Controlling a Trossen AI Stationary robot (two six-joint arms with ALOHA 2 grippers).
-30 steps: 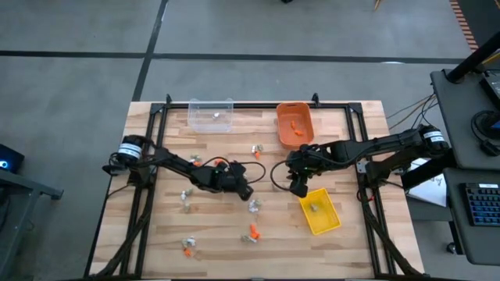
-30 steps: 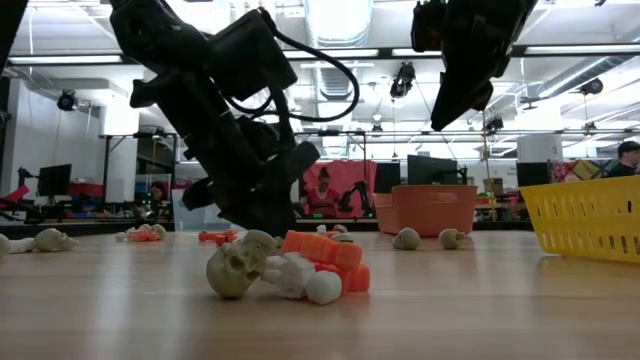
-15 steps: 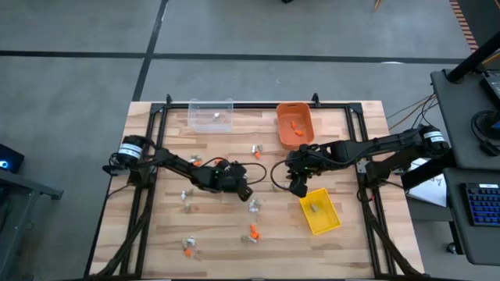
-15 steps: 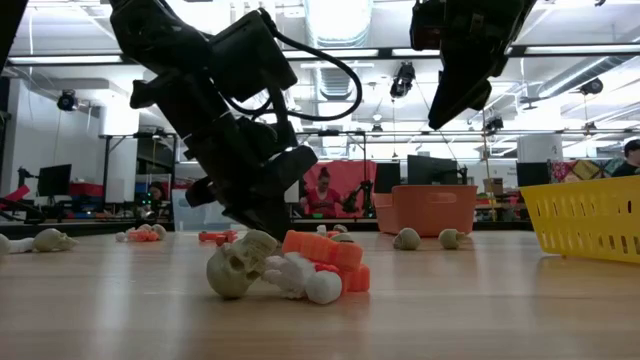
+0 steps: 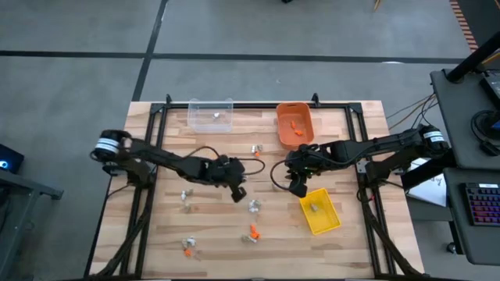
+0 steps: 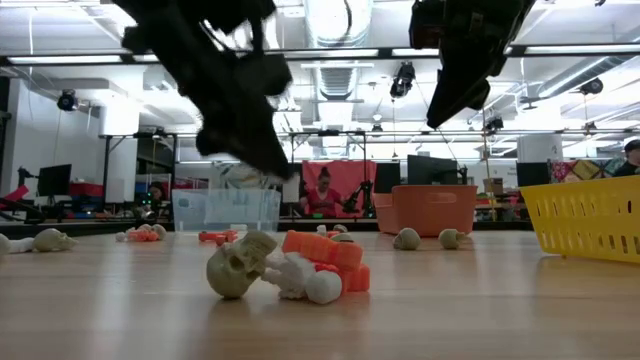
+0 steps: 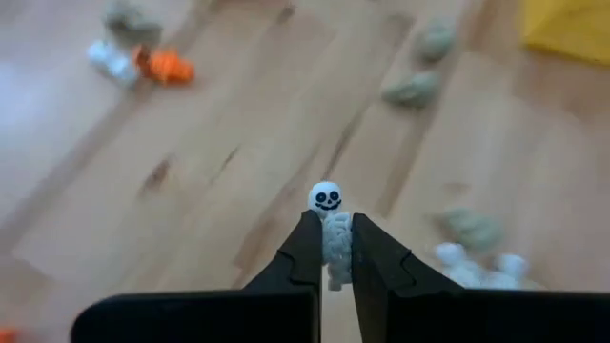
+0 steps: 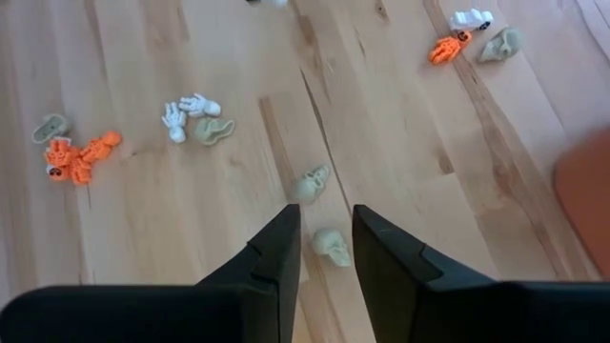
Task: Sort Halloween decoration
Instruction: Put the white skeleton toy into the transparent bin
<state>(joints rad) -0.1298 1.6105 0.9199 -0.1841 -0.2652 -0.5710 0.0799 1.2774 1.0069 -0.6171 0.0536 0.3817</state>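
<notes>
From above, you are looking at a job only partly done. The orange bin point(image 5: 294, 125) is holding a few orange pieces, the clear bin point(image 5: 211, 115) to its left one pale piece, and the yellow bin point(image 5: 320, 211) below it a tan one. Loose trinkets point(image 5: 253, 207) are lying scattered below and left of the orange bin, so most of the sorting is waiting. The left gripper point(image 5: 237, 192) is hanging over the boards lower left of the orange bin; the right gripper point(image 5: 298, 187) is hovering just below that bin.

At table height, a tan skull point(image 6: 238, 265) and orange and white pieces are sitting in a heap in front of the orange bin, untouched.

Through the left wrist camera, the fingers point(image 7: 307, 250) are pinching a white skeleton figure point(image 7: 330, 229), lifted clear of the wood.

Through the right wrist camera, the fingers point(image 8: 278, 250) are standing slightly apart with nothing between them, above two tan skulls point(image 8: 331, 246).
</notes>
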